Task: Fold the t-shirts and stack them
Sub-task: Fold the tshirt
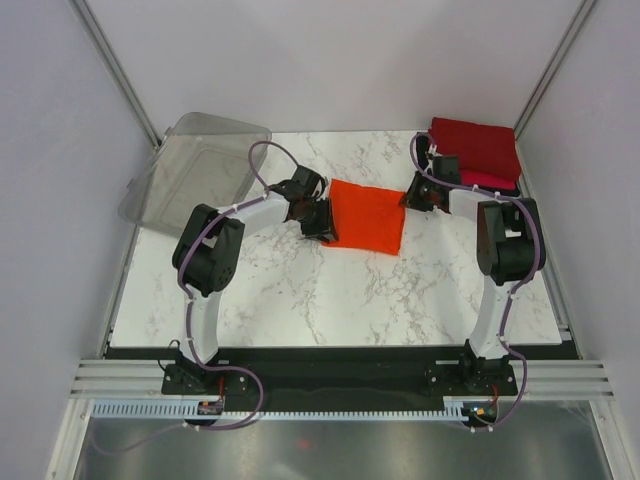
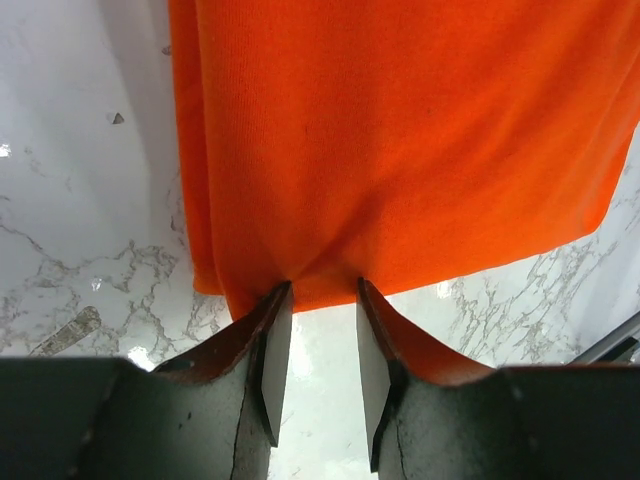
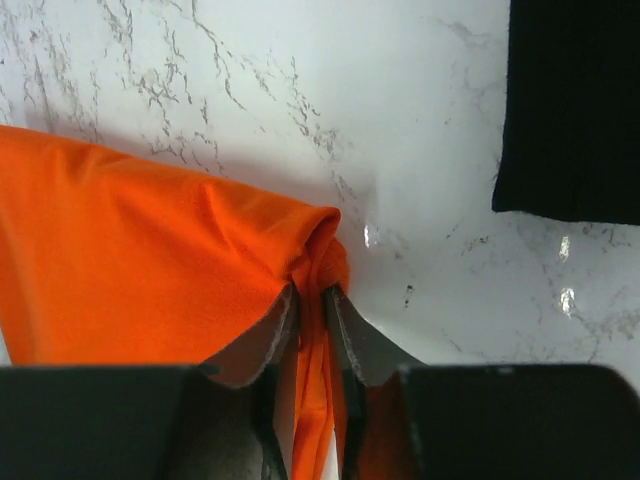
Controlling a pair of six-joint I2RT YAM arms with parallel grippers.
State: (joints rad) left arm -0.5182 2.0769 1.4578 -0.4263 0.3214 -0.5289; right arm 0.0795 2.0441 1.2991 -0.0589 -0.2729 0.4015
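Left end effector (image 2: 323, 290) of mine sits at the left edge of the orange t-shirt (image 1: 365, 215), fingers spread, with the hem lying across their tips and bare table (image 1: 330, 290) showing in the gap between them; I cannot tell whether any cloth is actually caught there. My right end effector (image 3: 312, 292) is at the opposite, right edge, pressed nearly together on a bunched corner of the same shirt, a strip of orange running down between the fingers. The shirt lies flat as a folded rectangle near the middle of the table, spanning from one end effector to the other, so its left-right axis is the line between my two grips. The stack is at the far right corner: the dark red t-shirt (image 1: 480, 145) on top, a pinkish-red one (image 1: 490, 180) showing beneath it, and a black t-shirt (image 3: 570, 100) whose edge shows just beyond my right fingers. The stack therefore lies right of and beyond the orange shirt, and my right arm is much the nearer; I judge the coming move to be a carry that way, with the left needing a firm hold first. The clear bin (image 1: 200, 165) stands well apart at far left.
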